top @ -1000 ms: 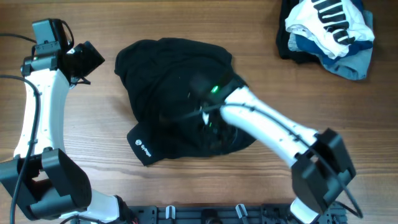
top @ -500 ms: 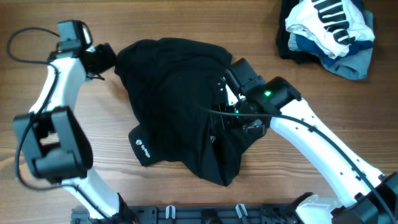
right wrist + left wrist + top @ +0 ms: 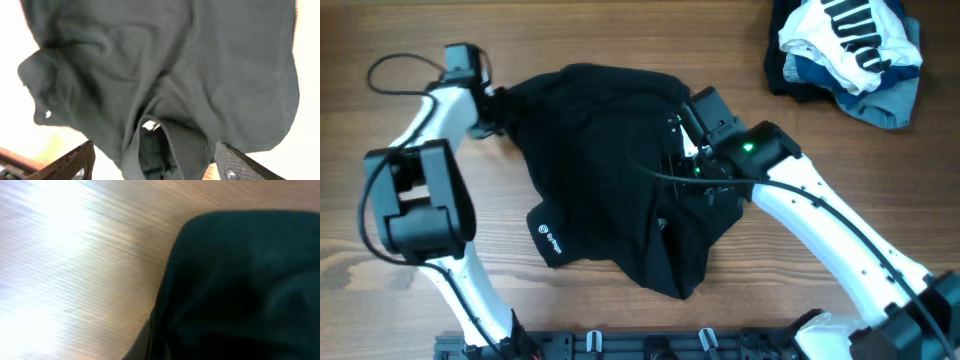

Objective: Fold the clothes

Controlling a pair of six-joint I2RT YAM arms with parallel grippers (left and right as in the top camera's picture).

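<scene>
On the desk (image 3: 400, 300), the black garment (image 3: 590, 160) lies bunched, logo (image 3: 552, 238) corner nearest; the right hand (image 3: 685, 150), spread wide and empty, hangs above its right half; farther off, the left hand (image 3: 492, 108) sits at the far-left corner, its grip closed on the cloth

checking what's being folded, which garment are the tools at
The large black garment mid-table: the left tool is at its edge, the right tool over it. The white striped one and light blue one lie piled apart.
</scene>
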